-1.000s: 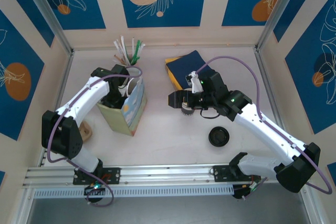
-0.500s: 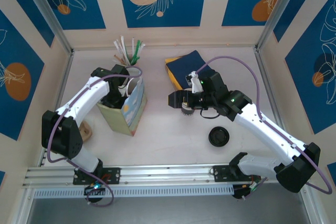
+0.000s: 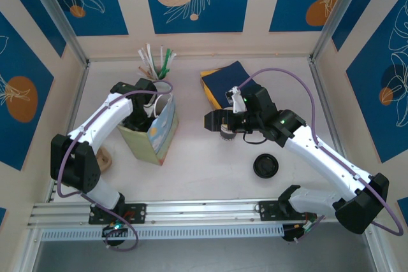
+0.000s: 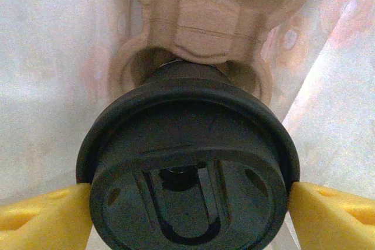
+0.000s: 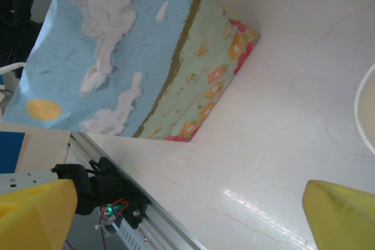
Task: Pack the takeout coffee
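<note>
The takeout coffee, a cup under a round black lid, sits between my left gripper's yellow fingers, which press on both sides of the lid. It sits inside the printed paper bag, in a well of a brown pulp cup carrier. In the top view my left gripper reaches down into the bag's open mouth. My right gripper stands open over the table, right of the bag, with nothing between its fingers.
A lidless striped paper cup stands just under the right wrist, its white rim at the frame's edge. A loose black lid lies near the front. Navy napkins and cutlery lie at the back.
</note>
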